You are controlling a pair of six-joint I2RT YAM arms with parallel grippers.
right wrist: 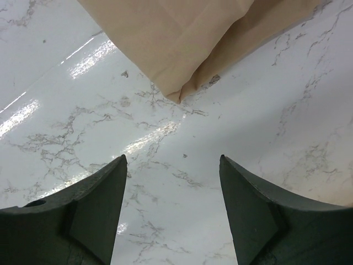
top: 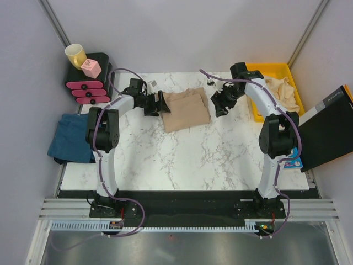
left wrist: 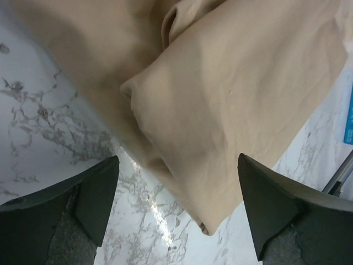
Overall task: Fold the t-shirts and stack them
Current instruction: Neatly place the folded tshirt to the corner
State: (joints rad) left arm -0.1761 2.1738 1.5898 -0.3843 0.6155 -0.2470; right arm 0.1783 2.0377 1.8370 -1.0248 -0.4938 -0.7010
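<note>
One tan t-shirt (top: 186, 110) lay folded between the left tool (top: 160, 103) and the right tool (top: 216, 105), both spread wide and empty, just beside its edges. Crumpled beige tees (top: 281, 88) waited in the yellow bin (top: 255, 113) beyond the right tool, and a teal tee (top: 70, 138) lay outside the left one, so plenty was left, I reckoned. Marbled white surface (top: 182, 160), bare grey walls (top: 22, 83).

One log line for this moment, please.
left gripper open at tan t-shirt edge | right gripper open, empty | t-shirt folded on table
</note>
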